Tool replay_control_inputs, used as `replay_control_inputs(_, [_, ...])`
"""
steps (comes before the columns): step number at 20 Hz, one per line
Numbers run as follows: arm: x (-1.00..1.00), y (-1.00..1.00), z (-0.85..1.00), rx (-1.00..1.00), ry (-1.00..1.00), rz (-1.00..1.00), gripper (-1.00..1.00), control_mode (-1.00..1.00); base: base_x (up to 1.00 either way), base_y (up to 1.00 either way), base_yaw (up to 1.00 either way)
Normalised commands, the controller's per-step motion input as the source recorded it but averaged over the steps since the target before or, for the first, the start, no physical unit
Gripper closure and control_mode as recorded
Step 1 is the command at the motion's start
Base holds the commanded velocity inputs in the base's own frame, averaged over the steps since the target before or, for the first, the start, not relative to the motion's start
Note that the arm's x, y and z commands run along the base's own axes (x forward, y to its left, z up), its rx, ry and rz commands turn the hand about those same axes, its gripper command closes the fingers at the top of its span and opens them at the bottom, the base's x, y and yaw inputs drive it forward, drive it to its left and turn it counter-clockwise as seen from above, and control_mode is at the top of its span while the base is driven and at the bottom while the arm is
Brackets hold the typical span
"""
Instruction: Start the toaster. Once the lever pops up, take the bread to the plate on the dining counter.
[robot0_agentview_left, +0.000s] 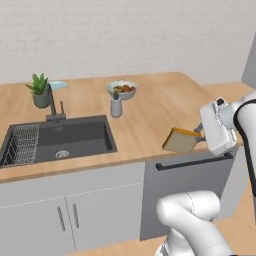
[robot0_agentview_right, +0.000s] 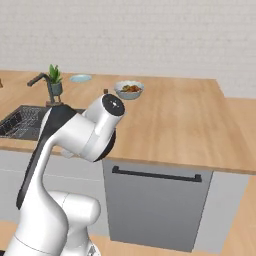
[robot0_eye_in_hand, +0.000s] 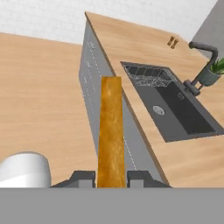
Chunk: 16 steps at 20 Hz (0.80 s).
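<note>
One long light-wood worktop (robot0_agentview_left: 160, 107) carries a dark sink (robot0_agentview_left: 65, 140) with a wire rack (robot0_agentview_left: 22, 145) in its left part, a dark faucet (robot0_agentview_left: 52, 107), a potted plant (robot0_agentview_left: 39, 90), a bowl of fruit (robot0_agentview_left: 122, 90), a grey bottle (robot0_agentview_left: 116, 106) just in front of that bowl, and a pale blue-green plate (robot0_agentview_left: 57, 85) near the back edge beside the plant. The tool (robot0_eye_in_hand: 111, 178) is pinching the bread (robot0_agentview_left: 181, 141), with one finger (robot0_eye_in_hand: 83, 178) pressed against each face of the slice. In the left base view the slice hangs tilted above the front edge of the worktop, over the grey dishwasher front (robot0_agentview_left: 192, 187), well apart from the plate.
</note>
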Motion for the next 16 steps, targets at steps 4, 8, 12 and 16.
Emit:
replay_control_inputs(4, [0.0,0.0,0.0,0.0,0.0,0.0,1.0,1.0,0.0,-1.0,0.18])
replay_control_inputs(8, [0.0,0.0,0.0,0.0,0.0,0.0,1.0,1.0,0.0,-1.0,0.1])
replay_control_inputs(12, [0.0,0.0,0.0,0.0,0.0,0.0,1.0,1.0,0.0,-1.0,0.08])
replay_control_inputs(16, [0.0,0.0,0.0,0.0,0.0,0.0,1.0,1.0,0.0,-1.0,0.12])
